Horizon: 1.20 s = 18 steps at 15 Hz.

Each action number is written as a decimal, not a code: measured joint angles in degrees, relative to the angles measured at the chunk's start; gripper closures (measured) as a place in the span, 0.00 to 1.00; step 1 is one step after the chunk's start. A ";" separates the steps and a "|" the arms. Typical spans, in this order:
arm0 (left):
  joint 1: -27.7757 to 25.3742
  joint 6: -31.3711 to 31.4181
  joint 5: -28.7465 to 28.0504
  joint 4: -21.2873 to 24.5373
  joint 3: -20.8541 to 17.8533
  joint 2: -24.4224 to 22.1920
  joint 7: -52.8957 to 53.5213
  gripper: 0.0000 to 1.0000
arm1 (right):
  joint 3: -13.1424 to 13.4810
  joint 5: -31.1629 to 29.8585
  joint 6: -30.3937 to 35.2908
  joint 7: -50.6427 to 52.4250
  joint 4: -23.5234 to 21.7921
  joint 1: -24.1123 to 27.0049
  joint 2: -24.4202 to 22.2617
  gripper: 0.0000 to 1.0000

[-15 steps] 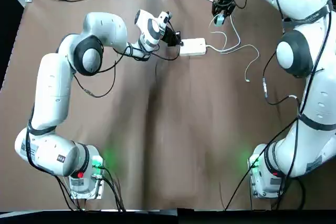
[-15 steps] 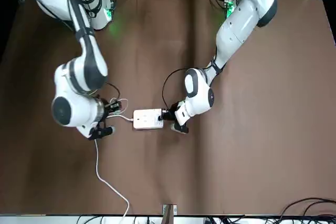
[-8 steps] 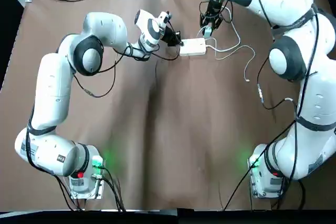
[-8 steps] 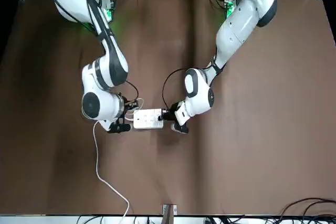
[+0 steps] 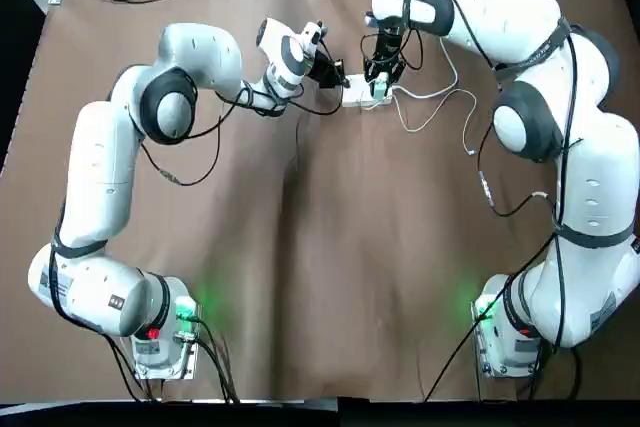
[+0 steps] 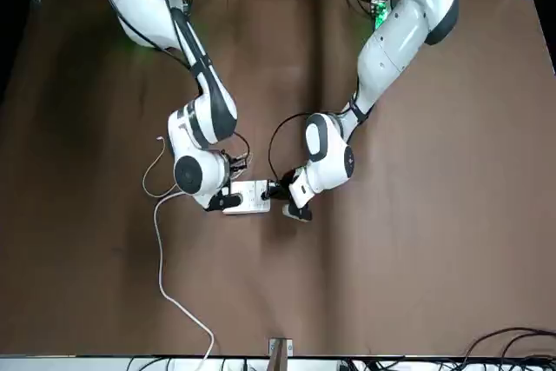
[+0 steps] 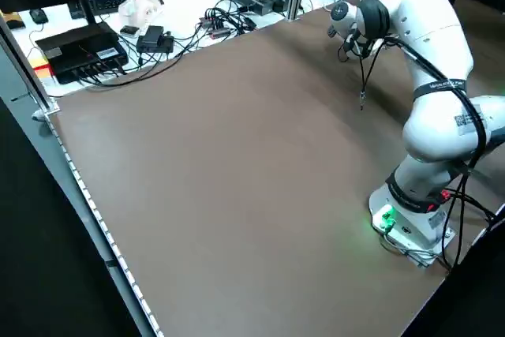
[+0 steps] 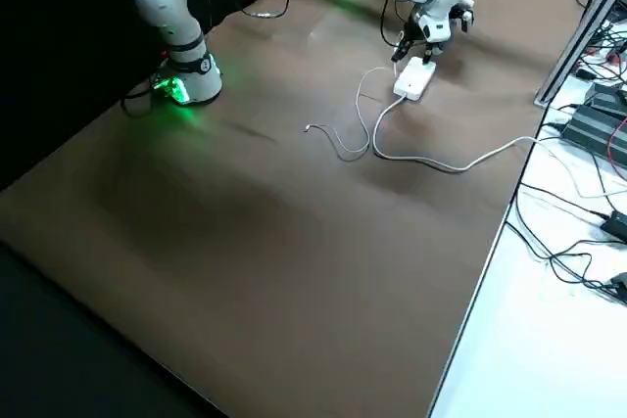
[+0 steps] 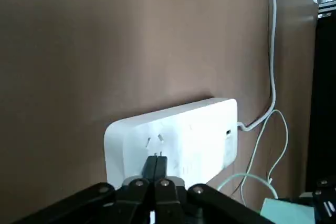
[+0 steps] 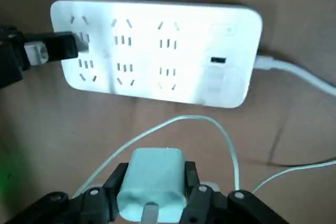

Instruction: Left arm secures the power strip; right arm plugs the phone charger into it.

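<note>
A brown-covered tabletop [image 5: 330,317] carries two white robot arms. The right arm [image 5: 590,197] reaches far out over the tabletop and bends inward; the left arm [image 5: 100,167] reaches out to meet it, so both end at the same work spot, toward the side away from their bases.

Between them the white power strip [image 10: 157,51] lies flat, sockets facing up, its thick white cord [image 9: 273,51] leaving the end on the robot's right. The left gripper [image 9: 158,159] is at the opposite end. Its jaws are closed together and set down on the strip's top, apparently pinning it rather than gripping its sides. The securing half of the task looks in place.

The right gripper [image 10: 155,174] is close beside the strip. Its jaws are closed around the teal phone charger [image 10: 152,182], one on each side. In the right wrist view the charger appears apart from the strip, with no sign of it in a socket; its prongs cannot be seen. A thin pale cable [image 10: 199,117] loops near it.

So grasping the charger is done, while plugging in remains: the right arm likely has to line the prongs up with a free socket, then press down while the left arm keeps the strip from sliding.
</note>
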<state>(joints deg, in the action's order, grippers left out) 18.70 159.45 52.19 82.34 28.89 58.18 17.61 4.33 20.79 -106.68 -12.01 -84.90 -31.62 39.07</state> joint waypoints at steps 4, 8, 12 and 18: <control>0.01 0.00 0.00 0.00 0.00 0.00 0.00 0.99 | 0.04 0.56 -0.56 -0.02 -0.62 -0.28 0.38 0.52; 0.01 0.00 0.00 0.00 0.00 0.00 0.00 0.99 | 0.25 0.83 -3.97 -0.03 -1.02 -0.22 2.61 0.52; 0.01 0.00 0.00 0.00 0.00 0.01 0.00 0.99 | 0.55 1.43 -4.86 -1.12 -0.47 0.29 3.23 0.52; 0.01 0.12 0.00 0.00 0.00 0.01 0.00 0.99 | 0.83 1.42 -4.83 -6.49 3.38 0.61 3.22 0.52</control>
<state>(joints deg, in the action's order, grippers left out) 18.71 159.57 52.19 82.34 28.89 58.18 17.61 5.16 22.21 -111.51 -18.50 -81.53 -31.01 42.29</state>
